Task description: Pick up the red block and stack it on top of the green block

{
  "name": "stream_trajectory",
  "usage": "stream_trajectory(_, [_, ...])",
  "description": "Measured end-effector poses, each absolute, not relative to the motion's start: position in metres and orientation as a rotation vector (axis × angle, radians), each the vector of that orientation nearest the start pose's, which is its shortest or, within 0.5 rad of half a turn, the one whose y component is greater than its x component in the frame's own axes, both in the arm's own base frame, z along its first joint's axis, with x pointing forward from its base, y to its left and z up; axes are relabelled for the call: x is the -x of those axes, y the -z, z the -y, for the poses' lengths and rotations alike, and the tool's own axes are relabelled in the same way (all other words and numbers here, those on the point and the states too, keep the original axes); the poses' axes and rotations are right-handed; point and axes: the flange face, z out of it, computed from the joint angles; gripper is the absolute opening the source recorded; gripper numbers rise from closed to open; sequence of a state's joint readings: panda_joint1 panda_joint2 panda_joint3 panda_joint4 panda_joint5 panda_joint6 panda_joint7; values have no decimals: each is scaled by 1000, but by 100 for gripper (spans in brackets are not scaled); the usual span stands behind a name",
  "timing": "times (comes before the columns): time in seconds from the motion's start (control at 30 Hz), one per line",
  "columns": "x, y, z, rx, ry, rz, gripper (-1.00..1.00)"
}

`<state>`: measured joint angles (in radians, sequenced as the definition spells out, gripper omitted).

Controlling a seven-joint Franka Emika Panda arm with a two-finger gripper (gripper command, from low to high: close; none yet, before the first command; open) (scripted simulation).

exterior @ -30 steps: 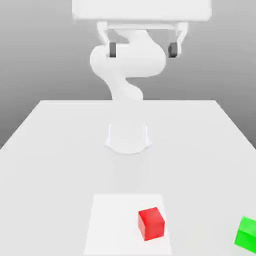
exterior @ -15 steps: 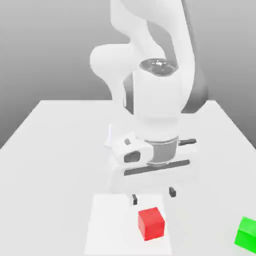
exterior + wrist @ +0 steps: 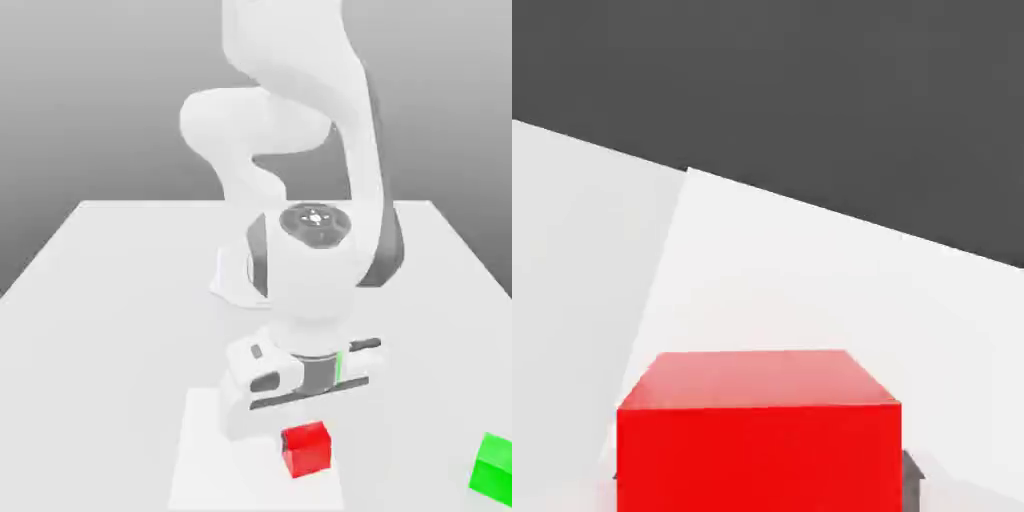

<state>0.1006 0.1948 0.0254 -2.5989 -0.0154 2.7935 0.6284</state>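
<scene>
Red block (image 3: 307, 450) was held between the jaws (image 3: 307, 449), pinched on two opposite sides. In the exterior view, a dark pad (image 3: 285, 442) was seen against the block's side toward the view's left. In the hand view, dark edges were seen at both of its sides, with its top face and one side face shown.

Red block was located low over the white patch (image 3: 215, 470), near the patch's edge toward the exterior view's right. Whether it was lifted clear or still supported there could not be told.

Green block (image 3: 494, 468) was placed on the table (image 3: 105, 350), well apart from red, at the exterior view's right edge, partly cut off by it. Nothing was stacked on it.

The arm (image 3: 312, 255) was bent down over the table, with the hand (image 3: 300, 385) positioned directly above red block. The base (image 3: 240, 285) was set farther back.
</scene>
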Motion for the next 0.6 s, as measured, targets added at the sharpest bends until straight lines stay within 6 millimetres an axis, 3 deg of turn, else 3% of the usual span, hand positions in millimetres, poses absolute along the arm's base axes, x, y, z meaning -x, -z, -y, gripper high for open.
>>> stream_trajectory(0.07, [-437, -207, -64, 3061, 0, -707, -100])
stream_trajectory(0.1, [-443, -212, -83, 3086, -1, -594, -100])
stream_trajectory(0.23, [-459, -228, -173, 3143, -2, -61, -100])
stream_trajectory(0.33, [-458, -239, -248, 3123, -3, 347, -100])
stream_trajectory(0.4, [-454, -232, -281, 3097, -2, 526, -100])
stream_trajectory(0.47, [-454, -206, -290, 3089, -2, 569, -100])
stream_trajectory(0.5, [-453, -192, -291, 3088, -2, 577, 100])
stream_trajectory(0.6, [-453, -192, -291, 3088, -2, 577, 100])
